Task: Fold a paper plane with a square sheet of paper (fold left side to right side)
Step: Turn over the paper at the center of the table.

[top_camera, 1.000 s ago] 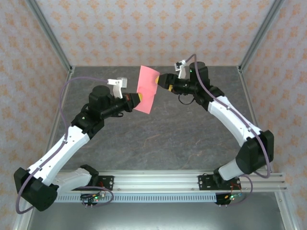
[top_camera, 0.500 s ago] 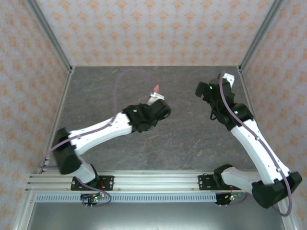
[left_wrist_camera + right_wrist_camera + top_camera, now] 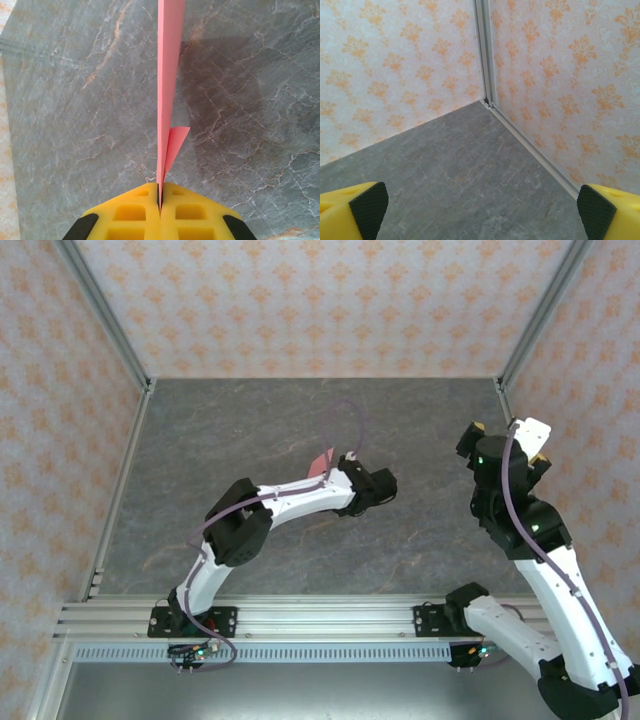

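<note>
The left pincer (image 3: 160, 194) is pressed together on the near edge of the salmon-pink paper (image 3: 169, 65). The paper is seen edge-on, doubled over, with a small triangular flap splaying right. From above it sits mid-bench, just beyond the left wrist. The right pincer (image 3: 480, 212) is spread wide and empty, well apart at the right. I judge one fold made; next the paper likely needs laying flat for creasing. The bench (image 3: 230, 420) is grey and marble-veined. The walls (image 3: 300, 300) are orange-patterned, with metal corner posts.
</note>
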`<control>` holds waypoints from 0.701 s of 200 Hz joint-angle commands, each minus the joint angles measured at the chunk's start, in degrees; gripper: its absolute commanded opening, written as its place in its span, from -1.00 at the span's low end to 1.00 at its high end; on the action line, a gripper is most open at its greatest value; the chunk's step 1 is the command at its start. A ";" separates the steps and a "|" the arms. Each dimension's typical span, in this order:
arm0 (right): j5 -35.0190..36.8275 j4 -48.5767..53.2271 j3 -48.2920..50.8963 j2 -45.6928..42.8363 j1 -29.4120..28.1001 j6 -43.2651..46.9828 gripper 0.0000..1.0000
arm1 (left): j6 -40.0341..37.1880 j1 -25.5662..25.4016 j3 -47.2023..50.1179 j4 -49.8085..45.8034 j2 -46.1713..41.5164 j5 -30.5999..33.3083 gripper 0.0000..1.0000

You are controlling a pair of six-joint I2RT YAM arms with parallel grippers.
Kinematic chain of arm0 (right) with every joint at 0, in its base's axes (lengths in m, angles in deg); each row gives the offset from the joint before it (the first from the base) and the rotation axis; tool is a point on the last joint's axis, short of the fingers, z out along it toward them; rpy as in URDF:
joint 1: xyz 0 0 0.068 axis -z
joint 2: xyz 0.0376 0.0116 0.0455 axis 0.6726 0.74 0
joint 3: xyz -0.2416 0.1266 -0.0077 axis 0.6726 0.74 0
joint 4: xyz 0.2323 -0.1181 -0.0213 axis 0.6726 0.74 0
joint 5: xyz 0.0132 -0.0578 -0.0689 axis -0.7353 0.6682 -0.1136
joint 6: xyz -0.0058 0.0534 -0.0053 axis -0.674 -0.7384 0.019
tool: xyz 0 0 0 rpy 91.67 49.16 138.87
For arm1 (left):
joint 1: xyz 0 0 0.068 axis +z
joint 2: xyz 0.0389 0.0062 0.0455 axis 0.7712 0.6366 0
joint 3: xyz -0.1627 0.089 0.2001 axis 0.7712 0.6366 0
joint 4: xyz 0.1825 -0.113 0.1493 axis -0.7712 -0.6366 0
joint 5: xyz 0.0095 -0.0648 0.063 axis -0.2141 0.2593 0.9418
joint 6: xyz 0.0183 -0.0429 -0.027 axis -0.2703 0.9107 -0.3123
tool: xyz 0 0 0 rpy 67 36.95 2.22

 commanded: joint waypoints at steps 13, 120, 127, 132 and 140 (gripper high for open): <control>1.78 1.88 0.75 0.19 0.17 1.90 1.00 | 2.85 -0.17 -3.48 -2.71 2.92 -4.16 -1.00; 0.32 4.32 0.17 0.67 0.28 3.56 1.00 | -1.07 2.29 -10.92 1.82 9.49 -21.46 -0.59; 0.02 4.42 0.14 0.74 0.32 3.71 1.00 | -1.16 2.47 -10.66 2.86 8.74 -22.62 -0.52; -0.26 4.49 0.20 0.76 0.40 3.74 1.00 | -1.90 2.64 -10.33 3.68 8.14 -23.42 -0.47; -0.63 4.48 0.30 0.76 0.41 3.65 1.00 | -3.43 2.82 -9.80 5.02 7.17 -24.53 -0.42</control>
